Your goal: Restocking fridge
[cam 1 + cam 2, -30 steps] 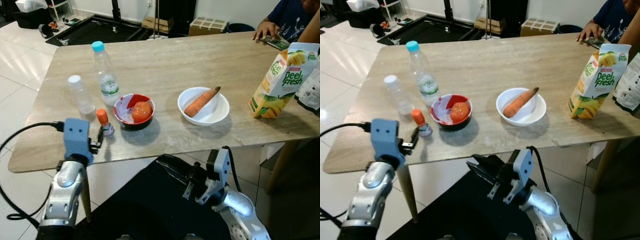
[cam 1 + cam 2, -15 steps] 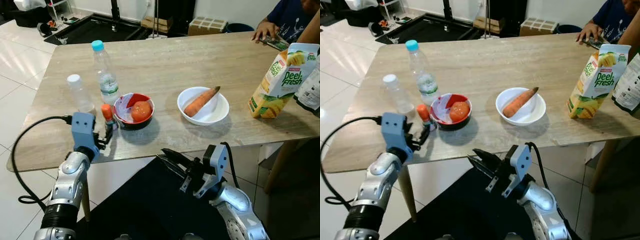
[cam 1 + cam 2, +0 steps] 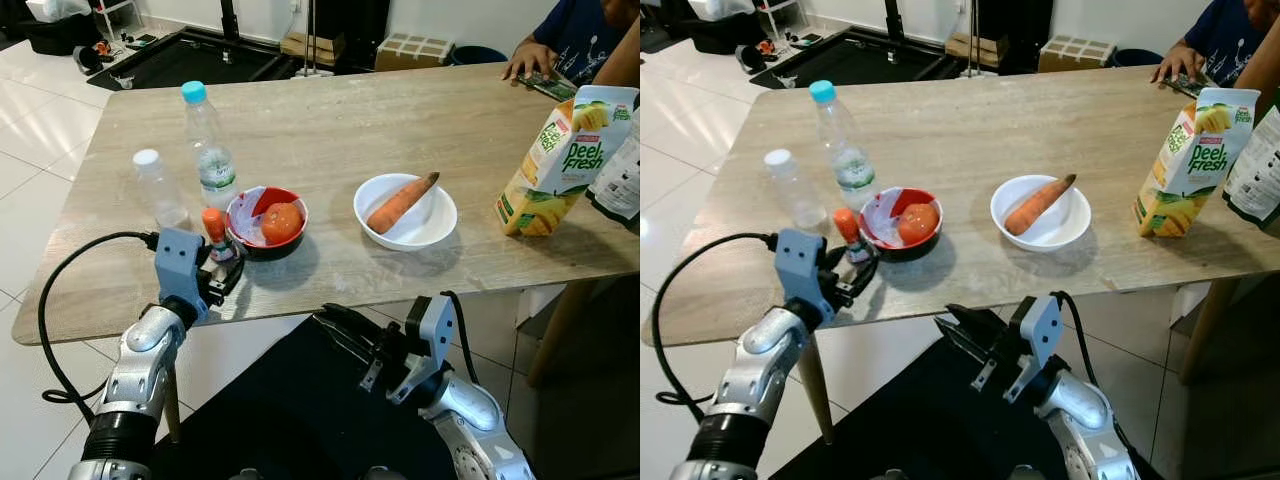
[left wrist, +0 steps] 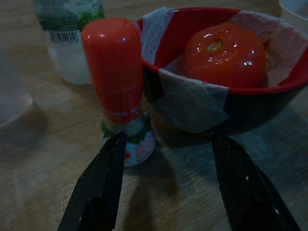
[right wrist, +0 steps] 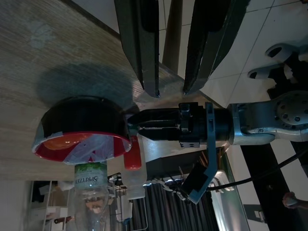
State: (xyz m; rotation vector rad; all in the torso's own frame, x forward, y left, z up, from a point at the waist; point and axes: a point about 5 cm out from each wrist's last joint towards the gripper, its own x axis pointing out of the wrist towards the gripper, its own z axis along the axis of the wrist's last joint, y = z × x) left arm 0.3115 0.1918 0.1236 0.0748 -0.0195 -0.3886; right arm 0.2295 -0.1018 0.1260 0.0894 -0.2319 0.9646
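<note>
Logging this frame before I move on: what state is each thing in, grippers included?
Left gripper: open, at the small orange-capped bottle.
Right gripper: fingers slightly apart, below the table edge, holding nothing.
Small bottle: upright, capped, beside the red bowl.
Red bowl: holds a tomato.
White bowl: holds a carrot.
Blue-capped bottle: upright, capped.
White-capped bottle: upright, capped.
Juice carton: upright.

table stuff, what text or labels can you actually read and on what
"peel fresh": on the juice carton at the table's right end.
Water bottle label: "SPRITZER"; a barcode shows in the left wrist view, digits unreadable.
Small orange-capped bottle in front of the open left gripper: label too dark to read.
Dark packet beside the carton: print illegible.
</note>
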